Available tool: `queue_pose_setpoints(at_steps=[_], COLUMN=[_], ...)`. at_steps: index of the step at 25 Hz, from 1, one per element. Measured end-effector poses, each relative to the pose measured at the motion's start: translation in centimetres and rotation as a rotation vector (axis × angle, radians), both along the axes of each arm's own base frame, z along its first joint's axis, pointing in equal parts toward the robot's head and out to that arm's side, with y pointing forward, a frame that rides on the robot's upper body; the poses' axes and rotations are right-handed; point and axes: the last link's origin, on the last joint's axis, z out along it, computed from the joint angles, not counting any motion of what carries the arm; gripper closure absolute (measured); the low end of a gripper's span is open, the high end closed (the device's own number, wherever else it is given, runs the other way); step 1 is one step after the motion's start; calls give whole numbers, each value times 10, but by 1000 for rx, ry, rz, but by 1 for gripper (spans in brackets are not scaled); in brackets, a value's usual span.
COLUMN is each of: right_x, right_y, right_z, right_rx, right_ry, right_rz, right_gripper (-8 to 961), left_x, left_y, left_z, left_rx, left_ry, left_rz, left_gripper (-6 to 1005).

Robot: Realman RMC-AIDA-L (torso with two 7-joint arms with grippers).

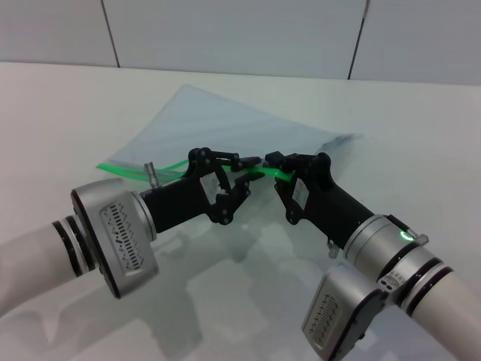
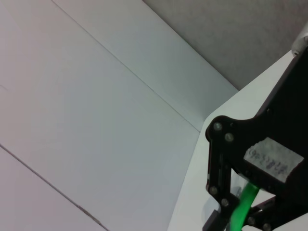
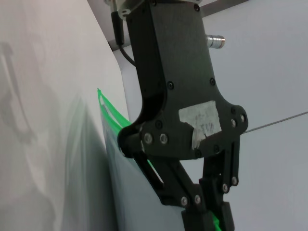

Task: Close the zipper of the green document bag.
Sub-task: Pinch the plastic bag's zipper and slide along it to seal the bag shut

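Note:
The green document bag [image 1: 218,124], a pale translucent pouch, lies on the white table with its near long edge raised. Its bright green zipper [image 1: 124,167] runs along that edge. My left gripper [image 1: 250,171] comes in from the left and is shut on the zipper near its middle. My right gripper [image 1: 276,171] meets it from the right, almost fingertip to fingertip, also shut on the green strip. The left wrist view shows the zipper [image 2: 245,202] passing between the left gripper's fingers. In the right wrist view, the right gripper pinches the bag's [image 3: 130,192] edge. The slider tab is hidden.
A white table [image 1: 60,113] spreads around the bag, with a pale panelled wall [image 1: 225,30] behind it. Both arms cross the near part of the table.

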Motion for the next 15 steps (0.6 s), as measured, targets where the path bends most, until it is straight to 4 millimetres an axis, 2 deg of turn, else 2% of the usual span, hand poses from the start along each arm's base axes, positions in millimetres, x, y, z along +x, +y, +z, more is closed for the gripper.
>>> queue_pose_setpoints(at_steps=[15], right_x=[2], right_y=[-1], right_z=[0], right_rx=[-4], right_ry=[-6], right_rz=[1], right_gripper=[899], left_x=[1], left_y=[-2], left_z=[-2], left_rx=[3], left_ry=[-2], left_rz=[0], left_gripper=[922])
